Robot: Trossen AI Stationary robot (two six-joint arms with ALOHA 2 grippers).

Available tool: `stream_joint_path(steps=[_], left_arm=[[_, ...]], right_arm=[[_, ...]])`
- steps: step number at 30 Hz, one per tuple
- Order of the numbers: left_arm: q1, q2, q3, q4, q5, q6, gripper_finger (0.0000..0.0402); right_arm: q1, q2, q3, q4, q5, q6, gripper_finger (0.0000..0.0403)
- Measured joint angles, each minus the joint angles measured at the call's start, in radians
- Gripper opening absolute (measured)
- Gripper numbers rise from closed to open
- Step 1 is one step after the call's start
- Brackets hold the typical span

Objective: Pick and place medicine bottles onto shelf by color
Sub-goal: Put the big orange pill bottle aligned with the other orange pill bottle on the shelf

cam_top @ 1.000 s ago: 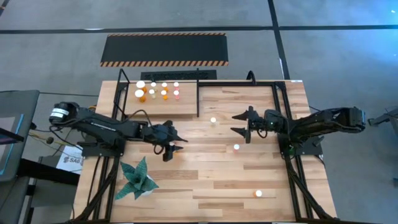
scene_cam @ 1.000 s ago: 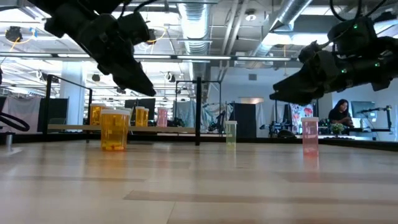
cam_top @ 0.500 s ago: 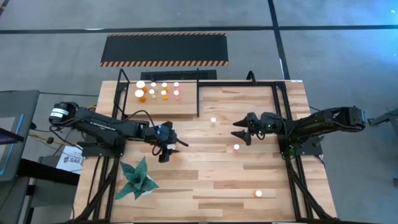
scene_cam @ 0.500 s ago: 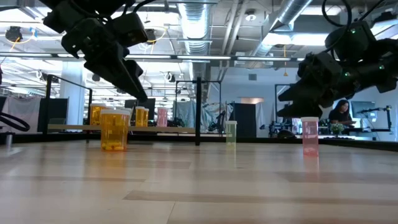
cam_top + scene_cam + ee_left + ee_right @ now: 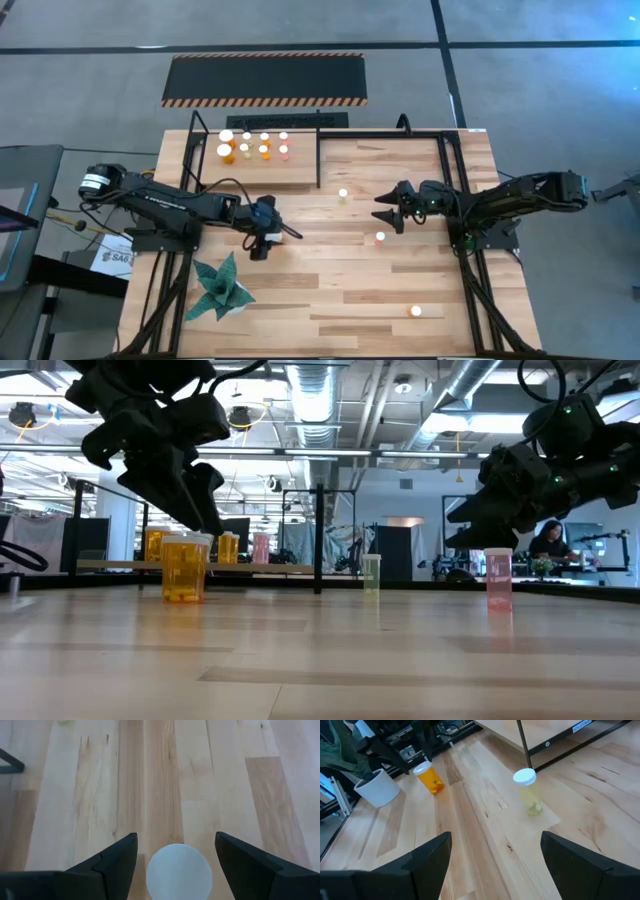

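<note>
High view: left gripper [image 5: 266,240] sits over the counter [image 5: 330,290] left of centre, just above an orange bottle [image 5: 184,567] that stands upright on the wood. Left wrist view shows its white cap [image 5: 179,872] between the two jaws, with clear gaps on both sides — jaws wide, not holding it. Low view agrees: the dark fingers [image 5: 196,510] hang right above the cap, bottle on its own base.

Right gripper [image 5: 386,209] is right of centre, jaws wide and empty, pointing toward 9 o'clock. A pale yellow-green bottle [image 5: 343,194] stands near it at about 10 o'clock, and a pinkish-red bottle [image 5: 380,237] near it at about 6 o'clock. Right wrist view catches that yellow-green bottle [image 5: 529,791] upright and the orange one farther off, next to a white plant pot [image 5: 378,788].

One more bottle [image 5: 416,311] stands alone toward the counter's 5 o'clock corner.

Shelf [image 5: 260,165] is at the counter's 11 o'clock area, wooden board inside the black frame. Eight bottles are on it in two rows: orange ones [image 5: 229,144] at the 9 o'clock side, pale yellow-green ones next, then smaller orange, pinkish ones [image 5: 284,143] at the 3 o'clock end.

Green folded-leaf plant [image 5: 220,287] sits at 7 o'clock of the left gripper. Black hazard-striped panel [image 5: 265,79] lies on the floor beyond the counter at 12 o'clock.
</note>
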Motion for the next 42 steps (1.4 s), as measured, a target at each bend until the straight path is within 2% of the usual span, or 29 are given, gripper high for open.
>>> stream_joint_path(steps=[4,7,13,18,27,42], left_arm=[[0.000,0.000,0.000,0.005,-0.004,0.094,0.0252],[0.000,0.000,0.000,0.004,-0.016,0.107,0.0252],[-0.011,0.000,0.000,0.000,0.012,0.046,0.0252],[-0.024,0.000,0.000,-0.010,-0.032,-0.009,0.0252],[-0.024,0.000,0.000,-0.065,-0.043,-0.117,0.0280],[-0.025,0.120,-0.001,-0.065,-0.081,-0.209,0.0289]], right_arm=[[0.000,0.000,0.000,0.000,0.000,0.000,0.0327],[0.000,0.000,0.000,0.000,0.000,0.000,0.0327],[0.000,0.000,0.000,0.000,0.000,0.000,0.0327],[0.000,0.000,0.000,0.000,0.000,0.000,0.0327],[0.000,0.000,0.000,0.000,0.000,0.000,0.0327],[0.000,0.000,0.000,0.000,0.000,0.000,0.0327]])
